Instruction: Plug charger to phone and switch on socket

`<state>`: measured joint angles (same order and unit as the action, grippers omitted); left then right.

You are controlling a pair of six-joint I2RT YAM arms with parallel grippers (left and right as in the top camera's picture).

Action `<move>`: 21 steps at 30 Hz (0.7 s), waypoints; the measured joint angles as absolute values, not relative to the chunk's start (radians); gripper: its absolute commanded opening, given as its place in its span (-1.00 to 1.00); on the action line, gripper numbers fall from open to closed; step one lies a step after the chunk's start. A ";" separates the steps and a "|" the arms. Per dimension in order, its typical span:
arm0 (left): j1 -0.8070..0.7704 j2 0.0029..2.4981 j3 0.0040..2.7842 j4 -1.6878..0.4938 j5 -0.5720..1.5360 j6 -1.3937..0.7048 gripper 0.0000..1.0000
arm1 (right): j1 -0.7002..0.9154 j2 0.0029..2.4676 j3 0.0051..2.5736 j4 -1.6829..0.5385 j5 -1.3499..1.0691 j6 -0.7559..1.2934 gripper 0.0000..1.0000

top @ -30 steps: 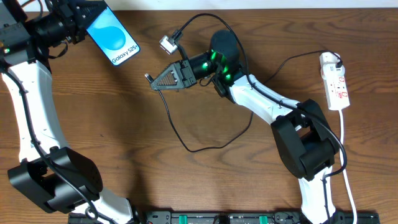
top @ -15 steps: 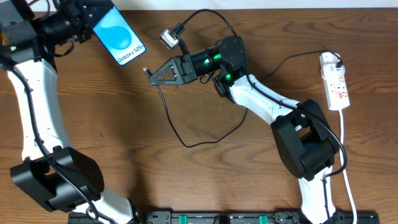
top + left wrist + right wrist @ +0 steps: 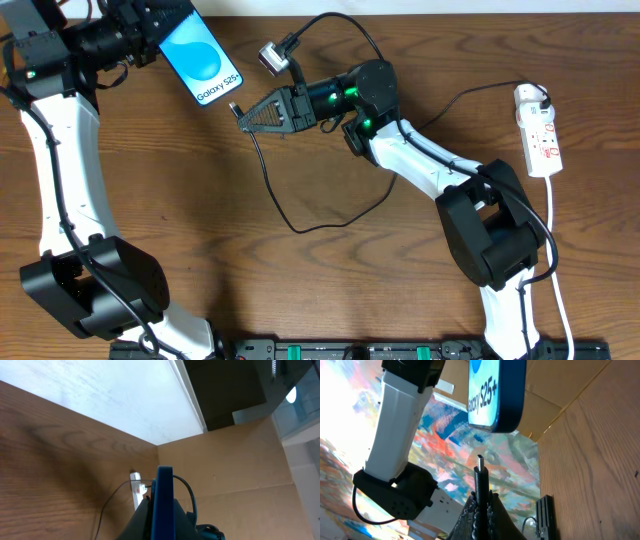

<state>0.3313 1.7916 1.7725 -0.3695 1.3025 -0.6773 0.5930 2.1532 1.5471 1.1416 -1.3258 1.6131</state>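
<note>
The phone (image 3: 203, 60), blue screen with "Galaxy S25+", hangs tilted above the table's far left, with my left gripper (image 3: 165, 22) shut on its upper end. In the left wrist view the phone (image 3: 163, 505) shows edge-on between the fingers. My right gripper (image 3: 245, 117) is shut on the charger's black plug (image 3: 236, 107), just right of the phone's lower end. In the right wrist view the plug tip (image 3: 479, 467) points up at the phone's bottom edge (image 3: 497, 395) across a small gap. The charger's cable (image 3: 290, 222) loops over the table. The white socket (image 3: 538, 130) lies far right.
A silver-white camera (image 3: 270, 57) sits on a mount on my right gripper. A white cord (image 3: 555, 250) runs from the socket toward the front edge. A black rail (image 3: 360, 350) lines the front. A cardboard wall (image 3: 240, 470) stands beyond the table.
The left arm carried the phone rightward and slightly down. The right gripper lifted the plug toward the far side and the phone. The gap between plug and phone has narrowed.
</note>
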 measured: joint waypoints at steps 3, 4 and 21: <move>0.331 1.792 1.773 -0.369 1.302 -0.677 -0.85 | 0.591 2.153 1.547 1.142 -1.319 1.613 -0.98; 0.331 1.792 1.773 -0.369 1.303 -0.677 -0.85 | 0.591 2.153 1.547 1.142 -1.319 1.613 -0.98; 0.300 1.792 1.773 -0.369 1.302 -0.677 -0.85 | 0.583 2.153 1.547 1.163 -1.309 1.613 -0.98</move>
<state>0.2996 1.7916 1.7725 -0.3695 1.3022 -0.6773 0.5835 2.1532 1.5471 1.1629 -1.3087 1.6135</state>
